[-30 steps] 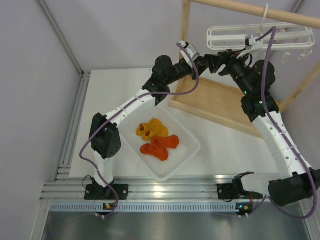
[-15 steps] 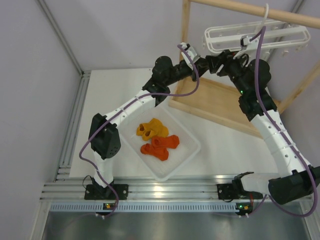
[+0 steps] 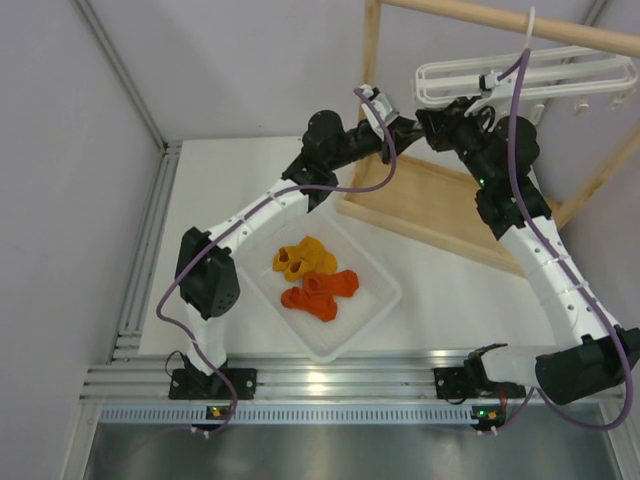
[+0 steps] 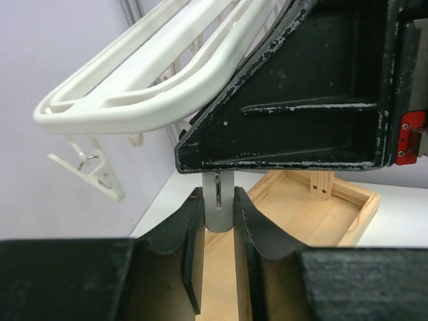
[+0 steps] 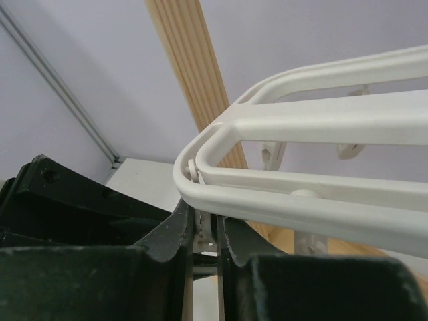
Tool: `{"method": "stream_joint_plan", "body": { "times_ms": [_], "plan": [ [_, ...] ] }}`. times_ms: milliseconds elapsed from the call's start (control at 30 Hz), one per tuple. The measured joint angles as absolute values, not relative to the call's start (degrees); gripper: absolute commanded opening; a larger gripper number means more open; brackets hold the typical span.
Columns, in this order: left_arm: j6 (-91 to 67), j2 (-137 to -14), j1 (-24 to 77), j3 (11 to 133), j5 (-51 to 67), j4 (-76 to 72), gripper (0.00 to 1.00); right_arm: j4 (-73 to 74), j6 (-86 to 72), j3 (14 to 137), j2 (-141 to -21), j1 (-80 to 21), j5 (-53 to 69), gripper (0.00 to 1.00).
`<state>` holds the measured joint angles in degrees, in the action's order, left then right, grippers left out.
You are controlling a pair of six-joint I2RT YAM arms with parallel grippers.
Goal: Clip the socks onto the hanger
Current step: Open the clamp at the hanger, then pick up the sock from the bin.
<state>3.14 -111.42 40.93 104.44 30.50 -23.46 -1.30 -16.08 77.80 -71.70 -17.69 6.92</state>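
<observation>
Finds the hanger [image 4: 100, 119] swung back rightward on the wooden rack [image 3: 372, 60] versus half a second ago: steadying, probably, not yet clipping. Clenches the left tool [image 4: 219, 221] on a dangling clip [image 4: 218, 194]; pinches the right tool [image 5: 206, 224] on seemingly that same clip under the hanger's end. Leaves all four socks [image 3: 315, 278] heaped in the white tray [image 3: 365, 300] on the surface [image 3: 230, 180].

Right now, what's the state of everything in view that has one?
hanger, hanging from the wooden rack bar, no sock on it
socks, all four loose in the white tray, unclipped
end clip, pinched between jaws
left gripper, jaws shut on end clip
right gripper, jaws shut under the hanger's end, apparently on end clip
side clip, dangling, empty
</observation>
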Motion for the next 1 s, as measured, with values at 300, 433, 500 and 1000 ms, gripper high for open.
{"method": "stream_joint_plan", "body": {
  "times_ms": [300,433,500,1000],
  "plan": [
    [2.9,-107.1,40.6,101.6,30.7,-19.3,0.66,-1.3,-19.8,78.9,-71.7,-16.8,8.8,0.0],
    [0.8,-102.6,38.2,99.2,30.7,-14.2,0.7,-1.2,-21.7,78.9,-71.7,-16.2,9.6,0.0],
    [-0.3,-99.3,35.0,97.5,31.7,-10.1,0.7,-1.2,-22.5,78.9,-71.7,-15.9,10.0,0.0],
    [13.5,-80.0,28.0,74.4,34.4,27.0,0.51,-0.6,-22.9,78.9,-71.7,-15.0,11.7,0.0]
  ]
}}
